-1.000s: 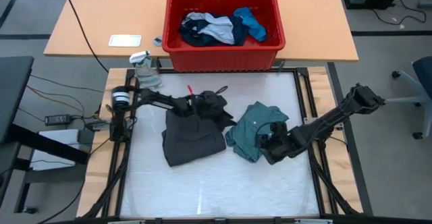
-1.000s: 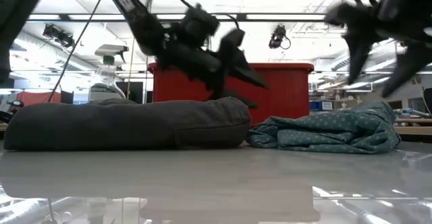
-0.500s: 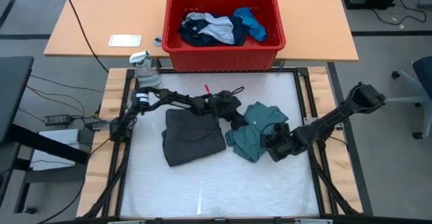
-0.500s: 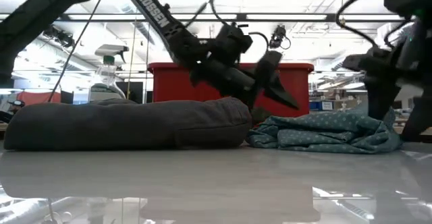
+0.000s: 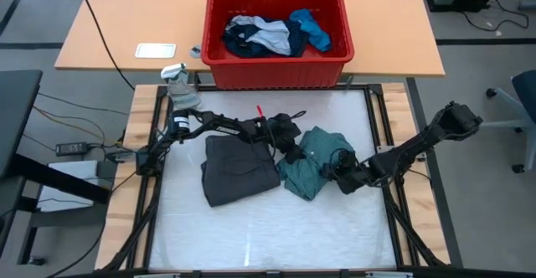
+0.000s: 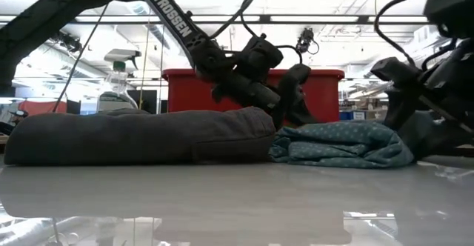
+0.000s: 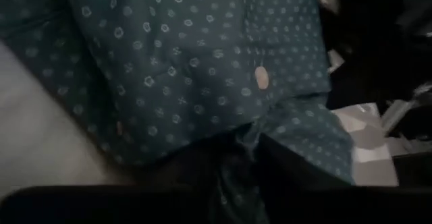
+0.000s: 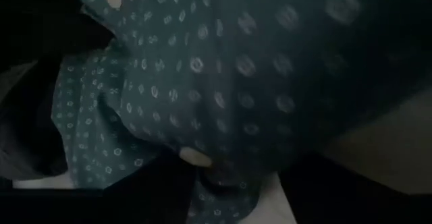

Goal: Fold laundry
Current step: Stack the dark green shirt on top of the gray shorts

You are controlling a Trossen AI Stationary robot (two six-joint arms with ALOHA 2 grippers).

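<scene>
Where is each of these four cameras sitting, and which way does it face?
High view: above the table, looking down at a slant; shows both arms, the teal dotted shirt, the dark grey garment and the red bin.
Low view: at table-top height, facing the room; both arms reach down to the shirt.
Left wrist view: on the left arm, pressed close to the shirt.
Right wrist view: on the right arm, close against the shirt.
All four views share the teal shirt.

Bright overhead light; dim, blurred wrist views.
</scene>
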